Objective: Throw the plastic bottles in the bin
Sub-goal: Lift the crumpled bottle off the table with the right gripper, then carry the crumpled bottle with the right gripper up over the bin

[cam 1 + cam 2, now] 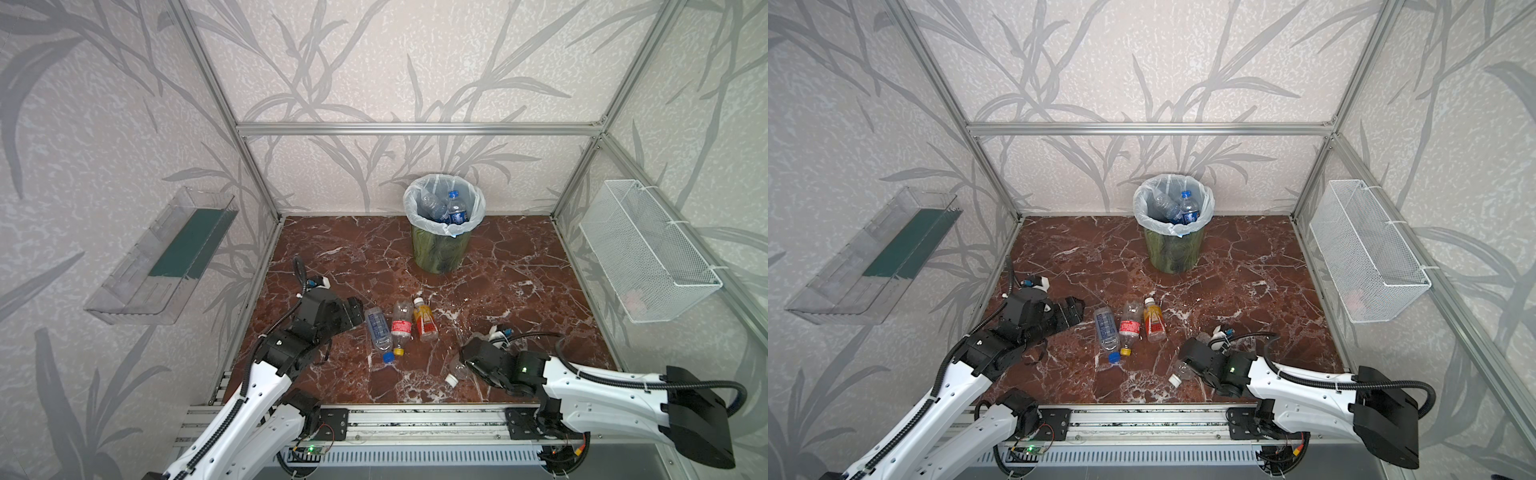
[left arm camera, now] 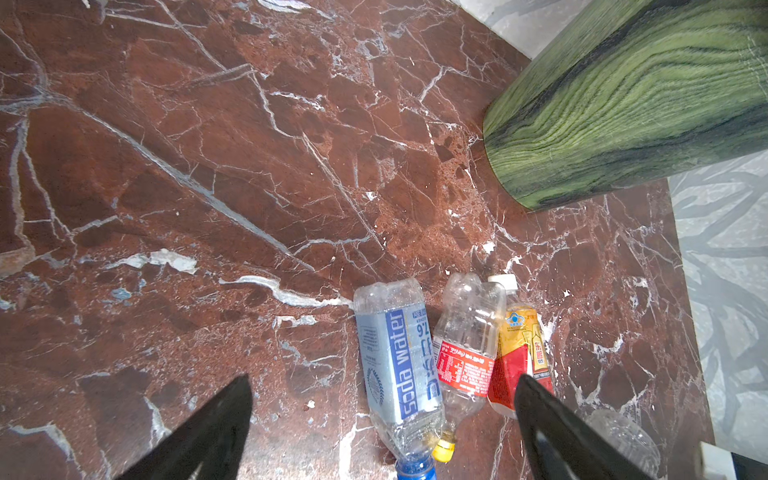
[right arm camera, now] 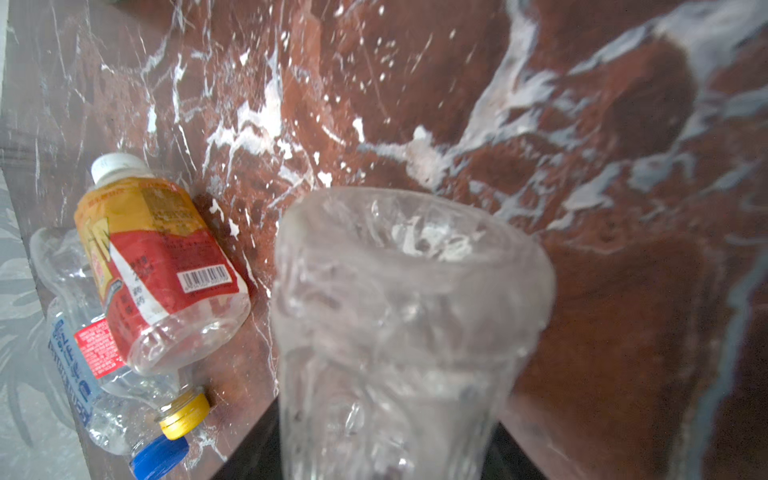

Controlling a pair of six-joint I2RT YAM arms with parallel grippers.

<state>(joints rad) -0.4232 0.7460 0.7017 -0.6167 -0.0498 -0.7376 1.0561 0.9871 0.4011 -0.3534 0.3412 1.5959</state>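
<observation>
The right tool (image 1: 468,360) is gripping a clear bottle (image 3: 399,332) at the near part of the table (image 1: 519,282). Its jaws are pressing in on both sides of the bottle's body. In both top views the bottle's white cap is poking out from under the tool, toward the table's front edge. The left tool (image 1: 354,312) is hanging wide open with nothing in it, just beside three bottles that are lying side by side and touching. A blue-label bottle (image 1: 377,328) is lying nearest it, a red-label bottle (image 1: 401,326) in the middle and an orange bottle (image 1: 424,322) on the far side. The bin (image 1: 440,253) is standing at the back of the table, well apart from them, and is already holding several bottles (image 1: 456,212).
</observation>
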